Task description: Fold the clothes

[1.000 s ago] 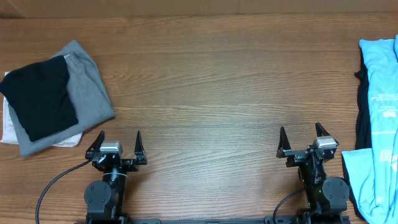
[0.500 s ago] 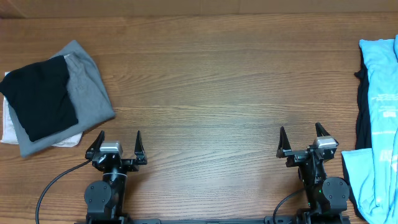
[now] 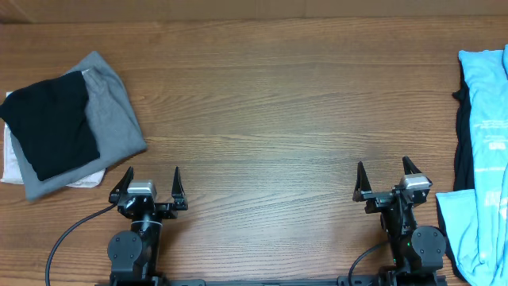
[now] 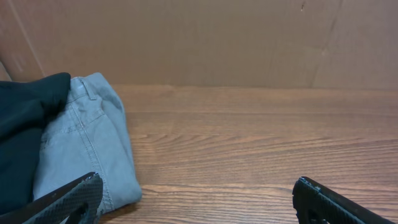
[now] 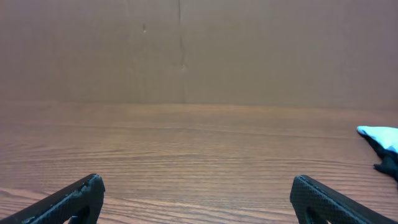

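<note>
A sky-blue T-shirt with white lettering lies unfolded at the table's right edge, over a black garment; its tip shows in the right wrist view. A folded stack lies at the left: a black garment on a grey one on a white one. The grey garment and the black one show in the left wrist view. My left gripper is open and empty near the front edge. My right gripper is open and empty too.
The wooden table stretches between the two piles. A brown cardboard wall stands along the table's far edge. Both arm bases sit at the front edge.
</note>
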### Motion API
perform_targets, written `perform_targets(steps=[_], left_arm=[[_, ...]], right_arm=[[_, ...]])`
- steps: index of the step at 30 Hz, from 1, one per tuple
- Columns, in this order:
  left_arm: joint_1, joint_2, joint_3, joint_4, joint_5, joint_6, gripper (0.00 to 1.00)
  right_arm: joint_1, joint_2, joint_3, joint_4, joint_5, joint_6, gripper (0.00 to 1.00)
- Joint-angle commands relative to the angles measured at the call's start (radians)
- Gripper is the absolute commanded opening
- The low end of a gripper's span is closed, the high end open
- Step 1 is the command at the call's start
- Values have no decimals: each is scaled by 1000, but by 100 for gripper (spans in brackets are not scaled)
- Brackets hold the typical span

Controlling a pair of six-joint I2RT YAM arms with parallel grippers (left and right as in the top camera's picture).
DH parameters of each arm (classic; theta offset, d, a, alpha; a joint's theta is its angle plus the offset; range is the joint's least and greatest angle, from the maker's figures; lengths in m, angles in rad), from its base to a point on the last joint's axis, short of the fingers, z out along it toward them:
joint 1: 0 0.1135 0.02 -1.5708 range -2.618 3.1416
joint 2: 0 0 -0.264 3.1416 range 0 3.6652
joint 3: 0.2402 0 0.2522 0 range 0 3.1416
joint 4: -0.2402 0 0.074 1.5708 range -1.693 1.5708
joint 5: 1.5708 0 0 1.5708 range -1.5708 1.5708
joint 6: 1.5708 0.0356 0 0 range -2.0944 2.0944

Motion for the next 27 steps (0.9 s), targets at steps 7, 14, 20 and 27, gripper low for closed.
perform_targets(steps=[7,14,20,27], left_arm=[[-6,-11,-4,1,21,4,100],[-6,-10,17,-18,79,-65,100],[-6,0,154,-207,57,-63,100],[-6,163,376,-372,27,-58,100]], right_arm=[[-5,-9,-9,11,-2,70,100],[-5,-9,40,-80,74,216,100],[-5,38,156,-175,99,237,100],[-5,308,402,-338,104,270,100]])
